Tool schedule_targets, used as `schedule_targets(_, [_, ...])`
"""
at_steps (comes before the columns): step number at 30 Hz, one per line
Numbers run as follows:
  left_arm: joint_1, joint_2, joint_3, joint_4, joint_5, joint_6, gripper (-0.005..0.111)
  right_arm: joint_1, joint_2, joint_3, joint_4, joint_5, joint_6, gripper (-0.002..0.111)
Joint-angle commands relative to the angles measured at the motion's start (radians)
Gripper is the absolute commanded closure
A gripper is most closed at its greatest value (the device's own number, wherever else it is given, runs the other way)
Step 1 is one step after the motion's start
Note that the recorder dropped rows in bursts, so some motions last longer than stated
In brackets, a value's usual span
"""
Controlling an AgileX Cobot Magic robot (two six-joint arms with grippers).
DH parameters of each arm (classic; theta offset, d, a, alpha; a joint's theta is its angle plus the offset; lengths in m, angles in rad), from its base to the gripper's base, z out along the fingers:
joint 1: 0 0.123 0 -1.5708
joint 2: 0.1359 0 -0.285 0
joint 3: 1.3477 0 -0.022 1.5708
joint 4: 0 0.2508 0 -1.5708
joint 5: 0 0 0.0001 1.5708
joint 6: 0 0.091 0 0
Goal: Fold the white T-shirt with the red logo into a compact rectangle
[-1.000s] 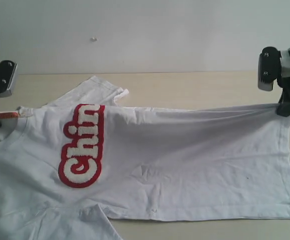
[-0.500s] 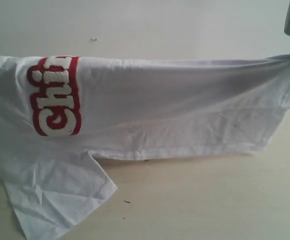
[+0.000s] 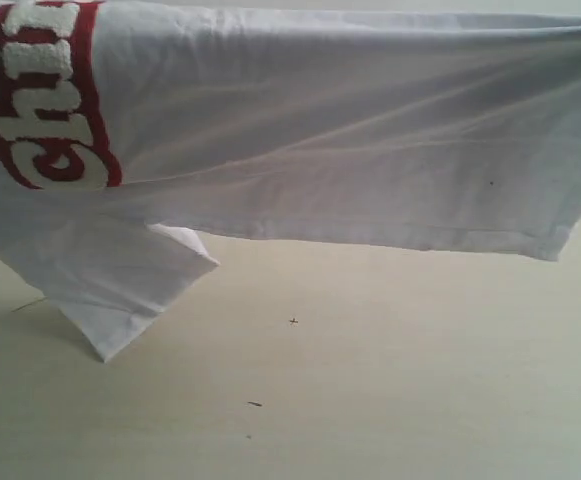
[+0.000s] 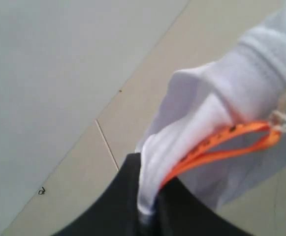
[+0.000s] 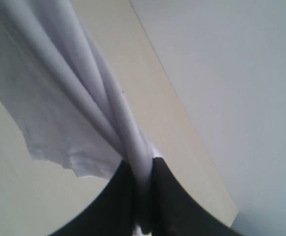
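Pinching one white T-shirt (image 3: 350,140), left fingers (image 4: 114,209) and right fingers (image 5: 117,199), one red logo (image 3: 45,110) showing

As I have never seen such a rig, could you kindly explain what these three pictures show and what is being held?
This is a robot with two arms, each ending in pinching jaws. The wide picture comes from a camera off the arms; the other two come from cameras on the left and right wrists. Both arms hold up the white T-shirt, stretched across the wide view, with its red logo at the left and one sleeve hanging lowest. The left arm's jaws are shut on fabric beside the orange neck tag; the right arm's jaws are shut on a bunched edge of the shirt. Below is a pale table with a few dark specks.
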Motion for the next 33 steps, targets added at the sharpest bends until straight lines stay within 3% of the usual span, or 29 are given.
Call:
schedule_targets(1, [0.006, -0.087, 0.000, 0.026, 0.009, -0.079, 0.107, -0.004, -0.075, 0.000, 0.045, 0.013, 0.047, 0.108])
schedule_targets(9, [0.006, -0.196, 0.000, 0.063, 0.115, -0.186, 0.107, -0.004, -0.167, 0.000, 0.141, 0.106, 0.112, 0.108])
schedule_targets(13, [0.004, -0.208, 0.000, 0.004, 0.155, -0.193, 0.107, 0.004, -0.161, 0.000, 0.147, 0.194, 0.189, 0.108])
schedule_targets(18, [0.004, -0.145, 0.004, -0.008, 0.282, -0.193, 0.107, 0.019, -0.077, 0.000, 0.152, 0.303, 0.236, 0.108])
schedule_targets(22, [0.004, -0.070, 0.025, -0.065, 0.304, -0.088, 0.107, 0.019, 0.042, 0.000, 0.148, 0.303, 0.232, 0.108])
schedule_targets(28, [0.004, 0.116, 0.029, -0.063, 0.235, 0.032, 0.107, 0.019, 0.222, 0.000, 0.066, 0.282, 0.186, 0.108])
schedule_targets(33, [0.004, 0.225, 0.029, -0.059, 0.027, 0.042, 0.107, 0.019, 0.336, 0.000, 0.062, 0.020, 0.133, 0.108])
